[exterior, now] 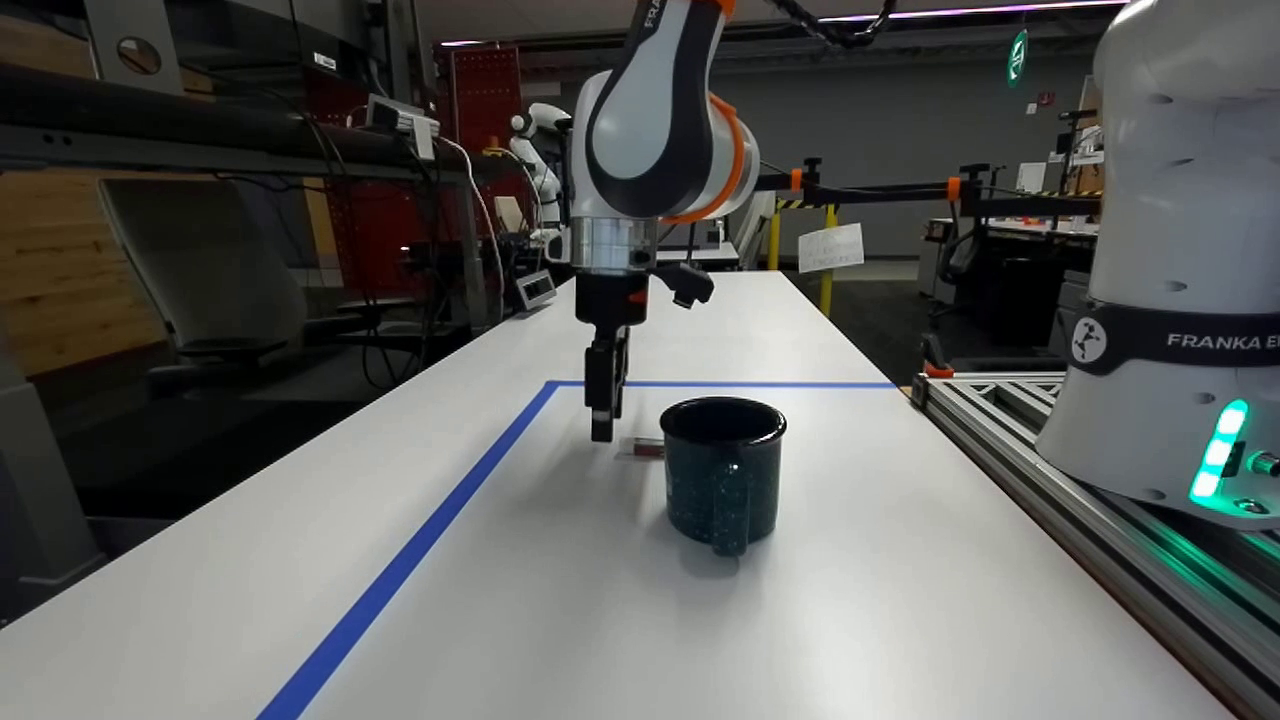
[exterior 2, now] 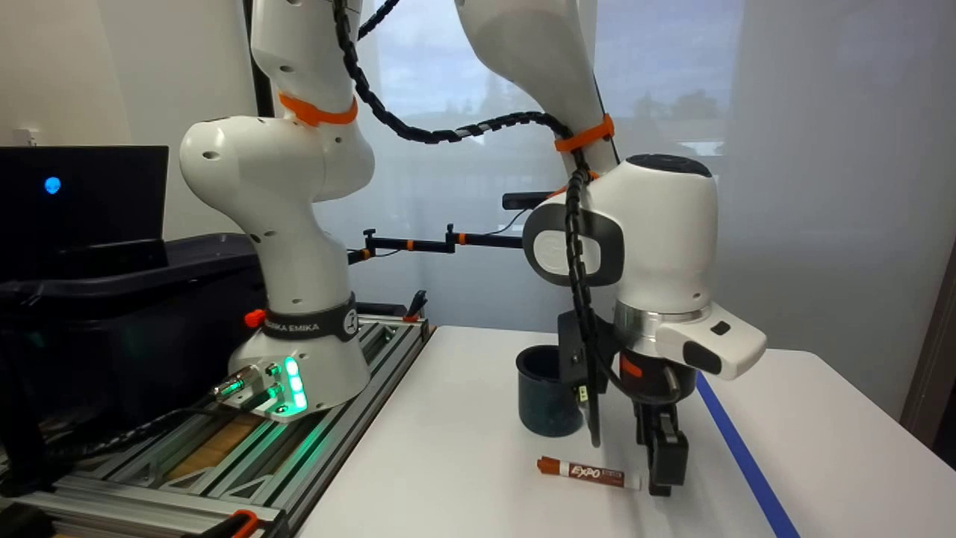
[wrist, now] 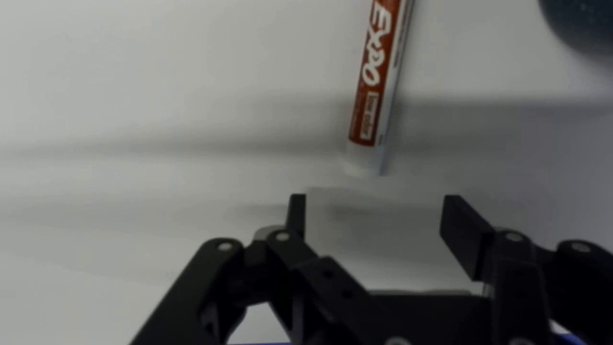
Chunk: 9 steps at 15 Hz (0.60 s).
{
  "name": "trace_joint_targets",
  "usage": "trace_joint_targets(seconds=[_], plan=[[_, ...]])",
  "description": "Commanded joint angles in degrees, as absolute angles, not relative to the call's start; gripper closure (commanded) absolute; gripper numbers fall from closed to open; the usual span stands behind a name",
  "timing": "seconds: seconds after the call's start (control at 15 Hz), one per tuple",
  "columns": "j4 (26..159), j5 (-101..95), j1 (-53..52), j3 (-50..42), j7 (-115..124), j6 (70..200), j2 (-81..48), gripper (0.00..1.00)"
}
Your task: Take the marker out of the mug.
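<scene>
The marker (exterior 2: 590, 473) is a slim brown and white EXPO pen lying flat on the table, outside the mug. In the wrist view the marker (wrist: 376, 76) points its white end at my jaws; in an exterior view the marker (exterior: 648, 449) is partly hidden by the mug. The dark teal mug (exterior: 722, 485) stands upright, apart from the marker; it also shows in an exterior view (exterior 2: 541, 403) and at the wrist view's top right corner (wrist: 586, 21). My gripper (wrist: 374, 199) is open and empty, pointing down just beyond the marker's white end; it shows in both exterior views (exterior: 602, 435) (exterior 2: 661, 486).
Blue tape (exterior: 400, 560) runs along the white table (exterior: 560, 620) on the side away from the robot base, with a cross strip at the back. The base (exterior 2: 306, 381) stands on an aluminium frame (exterior 2: 358, 433) along the table's edge. A dark bin (exterior 2: 127, 359) sits behind it.
</scene>
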State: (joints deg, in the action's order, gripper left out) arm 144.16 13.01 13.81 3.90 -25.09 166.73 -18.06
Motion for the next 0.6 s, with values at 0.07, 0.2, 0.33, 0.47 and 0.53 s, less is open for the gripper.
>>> trace_joint_targets(seconds=[0.07,0.2,0.33,0.47,0.53], plan=[[149.88,8.92,12.22,3.79,-22.06,164.75,-7.76,0.0],[151.74,8.5,11.04,3.61,-21.22,162.86,-3.87,0.0],[153.31,7.04,9.1,2.43,-19.12,161.31,-0.46,0.0],[154.55,5.8,7.73,1.51,-16.97,159.71,2.69,0.01],[154.97,6.38,7.19,1.3,-16.79,159.04,3.98,0.0]])
